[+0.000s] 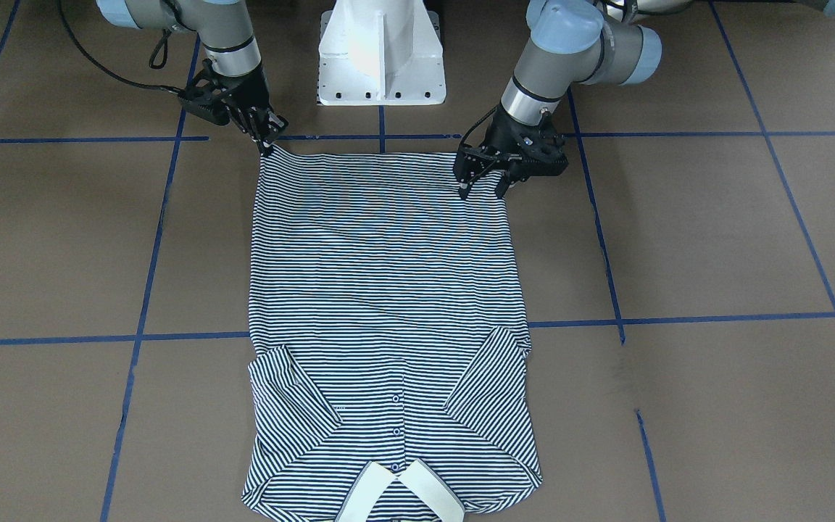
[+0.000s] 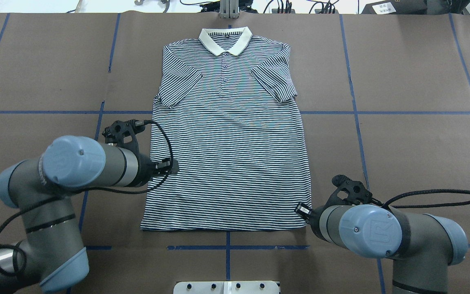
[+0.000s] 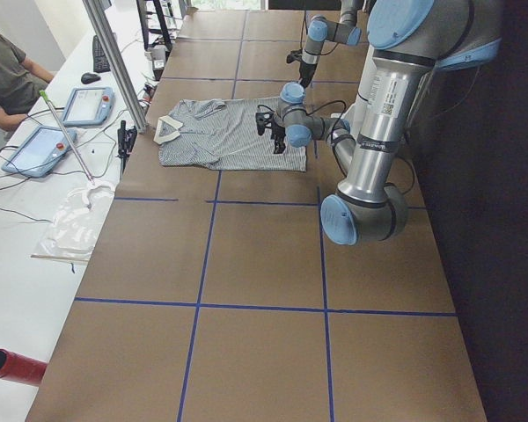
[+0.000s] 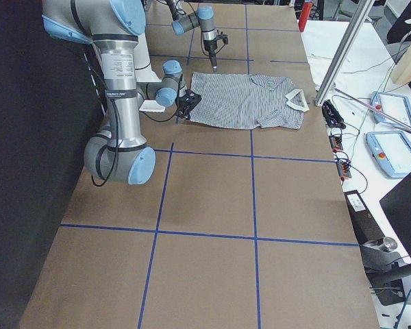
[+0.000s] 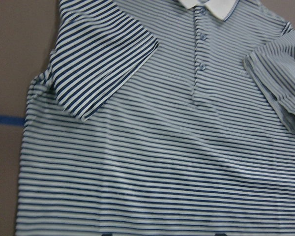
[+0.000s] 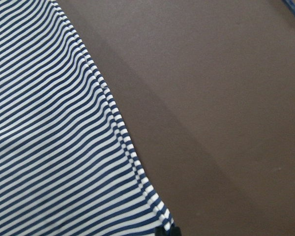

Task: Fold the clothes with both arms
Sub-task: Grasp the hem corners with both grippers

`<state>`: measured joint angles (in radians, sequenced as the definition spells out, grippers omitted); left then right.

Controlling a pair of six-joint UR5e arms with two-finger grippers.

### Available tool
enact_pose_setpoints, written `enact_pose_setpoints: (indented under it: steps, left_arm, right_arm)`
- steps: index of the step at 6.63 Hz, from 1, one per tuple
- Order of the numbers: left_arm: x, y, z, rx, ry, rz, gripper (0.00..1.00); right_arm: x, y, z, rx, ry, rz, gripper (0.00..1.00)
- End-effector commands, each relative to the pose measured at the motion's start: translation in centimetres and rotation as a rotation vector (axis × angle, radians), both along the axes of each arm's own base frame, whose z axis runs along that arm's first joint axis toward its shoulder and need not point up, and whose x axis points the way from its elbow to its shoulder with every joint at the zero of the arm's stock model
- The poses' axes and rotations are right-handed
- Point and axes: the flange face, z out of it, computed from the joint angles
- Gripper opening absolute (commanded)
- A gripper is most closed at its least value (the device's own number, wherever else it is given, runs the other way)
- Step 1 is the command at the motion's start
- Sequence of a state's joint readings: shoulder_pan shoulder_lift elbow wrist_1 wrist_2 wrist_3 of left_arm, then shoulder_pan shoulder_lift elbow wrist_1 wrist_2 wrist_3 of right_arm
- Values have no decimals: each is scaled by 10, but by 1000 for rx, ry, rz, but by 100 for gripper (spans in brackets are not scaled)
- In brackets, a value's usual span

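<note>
Striped knit, which I judge soft, light and limp wherever unheld: the polo shirt [image 2: 227, 155] lies flat mid-bench [image 2: 402, 143]. At its near hem [image 2: 227, 228] my right claw [image 1: 267, 143] pinches one corner. My left claw [image 1: 483, 190] hangs spread over the other corner, likely the best second hold. Sleeves [image 2: 178, 85] lie folded inward, and the collar [image 2: 225, 43] nears the far edge.

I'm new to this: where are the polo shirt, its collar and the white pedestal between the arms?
polo shirt [image 2: 227, 155], overhead view, middle of its striped front.
collar [image 2: 213, 45], overhead view, one white flap.
white pedestal [image 1: 381, 51], front-facing view, its central rib.
</note>
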<state>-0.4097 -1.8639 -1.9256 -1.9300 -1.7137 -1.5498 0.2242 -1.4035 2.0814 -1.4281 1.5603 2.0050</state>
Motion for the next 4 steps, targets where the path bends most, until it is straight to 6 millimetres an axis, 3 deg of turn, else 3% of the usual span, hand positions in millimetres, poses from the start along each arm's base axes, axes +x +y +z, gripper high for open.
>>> enact_pose_setpoints:
  steps: [1,3,4]
  left_arm:
    - [-2,64,46,-43,-83,-16,74]
    - [5,76,53,-48,-98,6,73]
    - [10,84,54,-50,-101,23,67]
  right_arm:
    - [1,-1,1,0,2,-1,0]
    - [-1,-1,2,0,5,-4,0]
    - [-1,0,3,-1,6,-5,0]
